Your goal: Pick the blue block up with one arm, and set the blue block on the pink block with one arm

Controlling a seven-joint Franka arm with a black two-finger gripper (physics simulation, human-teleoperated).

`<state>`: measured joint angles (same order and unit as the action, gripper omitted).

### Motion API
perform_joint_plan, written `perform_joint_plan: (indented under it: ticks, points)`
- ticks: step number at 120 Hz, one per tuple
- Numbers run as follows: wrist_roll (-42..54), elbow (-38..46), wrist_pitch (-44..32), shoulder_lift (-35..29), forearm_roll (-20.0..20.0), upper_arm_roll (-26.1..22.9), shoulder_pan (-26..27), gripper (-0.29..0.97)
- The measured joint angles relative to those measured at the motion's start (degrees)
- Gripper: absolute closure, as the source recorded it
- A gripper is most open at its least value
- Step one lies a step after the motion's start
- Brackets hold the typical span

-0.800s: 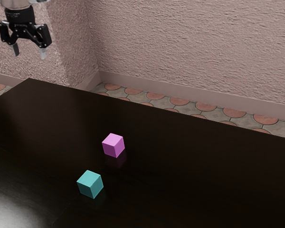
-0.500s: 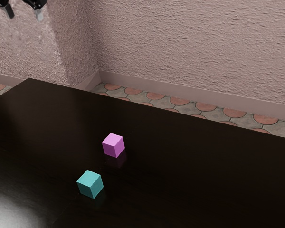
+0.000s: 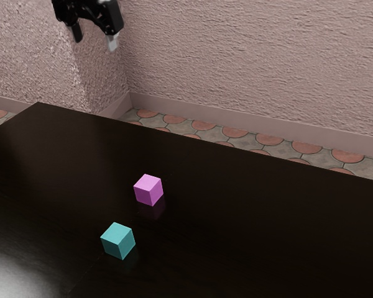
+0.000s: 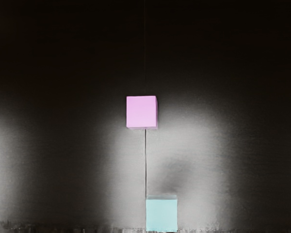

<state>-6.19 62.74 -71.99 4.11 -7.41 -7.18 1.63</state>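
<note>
Gripper (image 3: 94, 38) hangs in the upper left of the exterior view, fingers spread apart. Blue block (image 3: 117, 239) rests low and left of centre on the dark table (image 3: 267, 236), with the pink block (image 3: 148, 189) near it, not touching.

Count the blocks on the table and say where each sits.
2. The pink block sits near the middle of the dark table; the blue block lies apart from it, nearer the exterior view's lower left.

Rough pink stucco walls (image 3: 248, 56) meet a tiled floor (image 3: 267, 144) behind a glossy dark table (image 3: 248, 236).
</note>
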Motion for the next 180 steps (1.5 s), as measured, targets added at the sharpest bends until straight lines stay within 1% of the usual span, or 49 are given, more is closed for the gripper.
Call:
perform_joint_plan:
  ticks: [7,12,22,27,37,42,53,71,82,94,98,104,111,117,122,128,138,144,162,180]
  points:
    - [-0.1,6.5,-1.7,-2.0,0.1,-0.8,-2.3,0.0]
    - [-0.1,11.7,-3.1,-4.2,0.2,-2.3,-4.6,0.0]
    - [-0.9,18.7,-5.1,-7.0,0.2,-4.8,-7.6,0.0]
    - [-1.5,24.4,-7.6,-8.5,0.3,-5.4,-6.8,0.0]
    - [-2.6,36.2,-14.7,-10.5,0.5,-5.7,-1.7,0.0]
    - [-3.1,41.6,-18.6,-11.1,0.6,-5.8,-0.4,0.0]
    - [-4.2,52.7,-27.8,-11.6,1.3,-5.7,-0.5,0.0]
    - [-5.7,63.5,-40.3,-11.3,2.2,-5.7,-0.8,0.0]
    - [-5.1,67.9,-46.2,-12.2,3.8,-5.6,-0.8,0.0]
    - [-1.8,72.5,-52.1,-14.5,5.1,-5.1,-0.8,0.0]
    - [-0.4,73.0,-53.5,-14.7,5.3,-4.5,-0.8,0.0]
    - [1.5,73.6,-55.2,-14.4,5.4,-2.2,-0.8,0.0]
    - [3.7,74.6,-57.0,-13.6,4.6,1.1,-0.9,0.0]
    - [5.4,76.2,-58.6,-13.3,4.0,2.7,-1.2,0.0]
    - [6.7,77.8,-60.1,-13.2,3.6,3.2,-1.2,0.0]
    - [8.3,79.8,-61.9,-13.1,2.1,3.5,-1.1,0.0]
    - [11.5,81.0,-64.5,-13.0,0.6,3.6,-1.0,0.01]
    - [13.1,81.3,-65.8,-12.9,1.8,3.6,-0.9,0.01]
    - [14.8,81.8,-68.6,-11.3,8.9,3.7,-0.9,0.01]
    - [15.9,81.9,-69.9,-9.2,11.6,3.8,-0.9,0.0]
